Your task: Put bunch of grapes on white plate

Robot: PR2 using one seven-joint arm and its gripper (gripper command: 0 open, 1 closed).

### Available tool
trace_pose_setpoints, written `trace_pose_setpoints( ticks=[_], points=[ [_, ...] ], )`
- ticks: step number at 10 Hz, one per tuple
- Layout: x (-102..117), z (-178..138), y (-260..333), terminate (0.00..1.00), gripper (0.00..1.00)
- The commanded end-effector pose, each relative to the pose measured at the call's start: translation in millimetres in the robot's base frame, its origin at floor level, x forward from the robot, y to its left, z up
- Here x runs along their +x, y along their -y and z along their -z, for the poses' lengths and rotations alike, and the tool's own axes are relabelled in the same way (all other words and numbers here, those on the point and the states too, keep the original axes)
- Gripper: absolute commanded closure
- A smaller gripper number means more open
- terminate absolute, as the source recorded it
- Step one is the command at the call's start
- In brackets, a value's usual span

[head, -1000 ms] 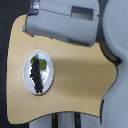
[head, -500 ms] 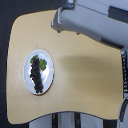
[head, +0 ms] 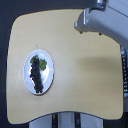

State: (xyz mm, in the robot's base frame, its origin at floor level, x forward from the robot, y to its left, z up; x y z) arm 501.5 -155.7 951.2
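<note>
While the arm (head: 102,22) is seen pulled back to the top corner on the exterior view's right, the bunch of grapes (head: 36,76) is found lying on the white plate (head: 48,77), dark berries running down the middle, green leafy stem at the far end. Compared with a second ago, when the arm was spread across the top of the table (head: 80,75) close above the plate, it is now well apart from both. Nothing on the plate is seen to have shifted over that time. Gripper state cannot be told: only grey housing is visible, no fingers are made out. Grapes are fully inside the rim, nothing overhanging. Placement is judged complete; the retreat is read as post-release clearing. Remaining risk is judged low, since the bunch is resting flat and no contact with the arm is seen. No further move is considered necessary for the task.
</note>
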Motion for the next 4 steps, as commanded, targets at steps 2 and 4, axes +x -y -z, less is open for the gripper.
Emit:
trace_pose_setpoints(
  ticks=[2,4],
  points=[
    [-15,0,84,0.00,0.00],
    [-21,8,98,1.00,0.00]
  ],
)
